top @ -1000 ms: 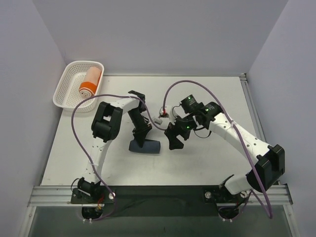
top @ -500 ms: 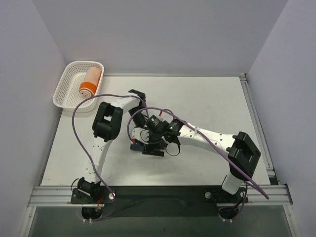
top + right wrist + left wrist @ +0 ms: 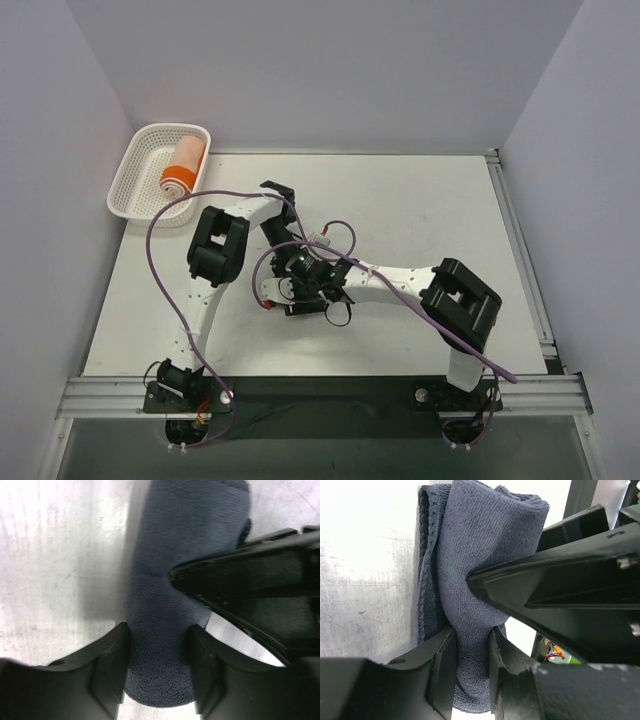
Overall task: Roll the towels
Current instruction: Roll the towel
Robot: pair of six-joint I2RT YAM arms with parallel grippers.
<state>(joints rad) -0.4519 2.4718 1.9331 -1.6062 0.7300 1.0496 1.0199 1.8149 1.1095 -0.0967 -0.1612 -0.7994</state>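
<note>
Navy towel (image 3: 470, 580), rolled, is found on the surface (image 3: 420, 200) well apart from the basket (image 3: 130, 160). It is pinched by the left tool (image 3: 470, 640) and being closed on by the right tool (image 3: 159, 635), likely so the roll cannot loosen; the orange towel (image 3: 183, 165) is stowed inside the basket.
</note>
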